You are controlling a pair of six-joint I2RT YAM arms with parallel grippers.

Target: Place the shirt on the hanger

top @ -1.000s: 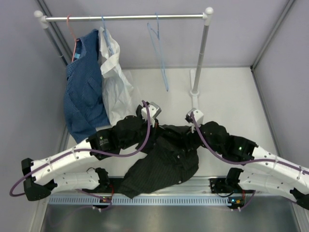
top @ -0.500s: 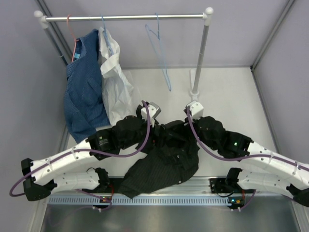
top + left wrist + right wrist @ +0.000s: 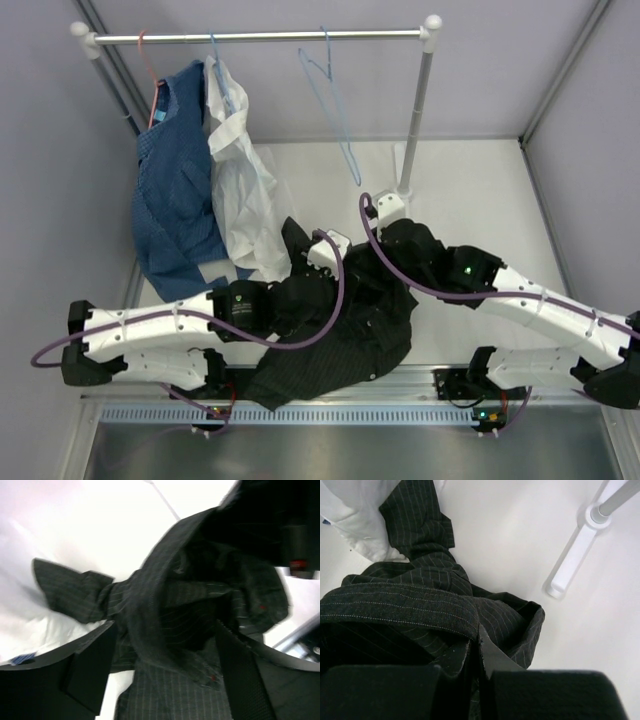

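The black pinstriped shirt (image 3: 345, 330) lies crumpled on the white table between my two arms, one sleeve (image 3: 417, 517) reaching toward the back. My right gripper (image 3: 477, 642) is shut on a folded edge of the shirt (image 3: 410, 607), near the garment's far side in the top view (image 3: 372, 235). My left gripper (image 3: 165, 672) is open, its fingers (image 3: 92, 667) standing astride a bunched ridge of the shirt (image 3: 150, 610) without pinching it. The light-blue wire hanger (image 3: 335, 100) hangs bare on the rail, beyond both grippers.
A blue patterned garment (image 3: 175, 190) and a white shirt (image 3: 240, 170) hang at the left of the rail (image 3: 260, 36), the white one trailing onto the table. The rack's right post (image 3: 418, 110) and its white foot (image 3: 572, 560) stand just behind my right gripper.
My left gripper let go of the shirt and opened. My right gripper shut on the shirt and moved toward the far side. The hanger swung slightly.
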